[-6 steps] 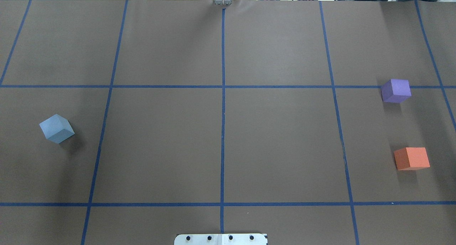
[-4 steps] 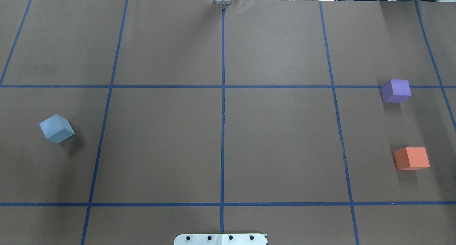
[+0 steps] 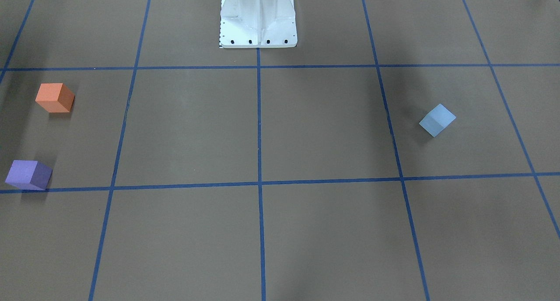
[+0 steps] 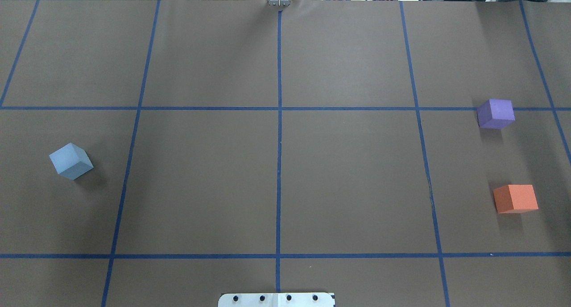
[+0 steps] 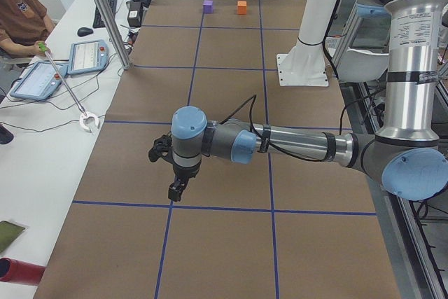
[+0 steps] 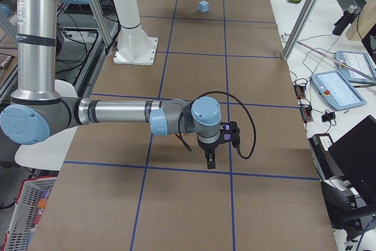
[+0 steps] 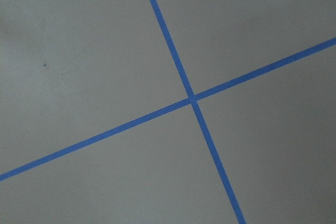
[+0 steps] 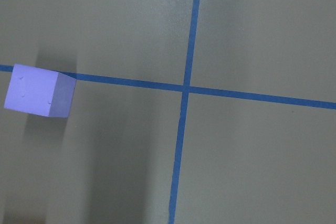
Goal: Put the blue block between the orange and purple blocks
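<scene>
Reaching for blue block point(image 4: 70, 160) near counter's left edge, left gripper point(image 5: 175, 190), fully open, should square to its rotated faces.

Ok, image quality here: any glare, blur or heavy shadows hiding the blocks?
Overhead: sharp, no glare; blue block, purple block and orange block each cast a soft shadow. Front-facing: broad faint shadow bands on the paper, nothing hidden. Right wrist: purple block crisp, a wide dim band below it. Left wrist: evenly lit, only tape lines.
</scene>
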Robot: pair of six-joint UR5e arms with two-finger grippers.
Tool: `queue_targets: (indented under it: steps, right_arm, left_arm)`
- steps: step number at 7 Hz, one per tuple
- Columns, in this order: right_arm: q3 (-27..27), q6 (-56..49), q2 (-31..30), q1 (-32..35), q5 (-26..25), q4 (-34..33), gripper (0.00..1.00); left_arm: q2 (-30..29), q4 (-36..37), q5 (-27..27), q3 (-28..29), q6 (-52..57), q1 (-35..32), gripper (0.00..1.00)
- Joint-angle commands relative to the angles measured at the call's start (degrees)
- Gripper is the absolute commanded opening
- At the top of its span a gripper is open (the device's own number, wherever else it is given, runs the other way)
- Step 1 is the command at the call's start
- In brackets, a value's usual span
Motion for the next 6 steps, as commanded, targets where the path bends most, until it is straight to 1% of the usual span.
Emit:
queue_targets:
  steps: [1,2,3,5,6]
  right_arm:
    - [0.4,0.0,0.18,0.0,0.02,-0.06,1.0]
    - [0.4,0.0,0.35,-0.09,0.02,-0.14,1.0]
    - [0.4,0.0,0.36,0.0,0.02,-0.23,1.0]
    - [1.1,0.09,-0.08,0.0,0.02,-0.41,1.0]
    - [1.02,0.09,-0.08,0.0,0.02,-0.49,1.0]
  left_arm:
    - [-0.79,-0.6,-0.44,-4.58,-13.59,0.67,1.0]
    - [-0.88,-0.78,-0.97,-4.59,-24.54,2.67,1.0]
    - [-0.8,-2.61,-2.98,-4.33,-34.13,6.26,1.0]
    - [-0.44,-10.06,-2.48,-4.59,-57.75,12.85,1.0]
    - [-0.44,-10.79,-0.99,-5.11,-65.7,17.5,1.0]
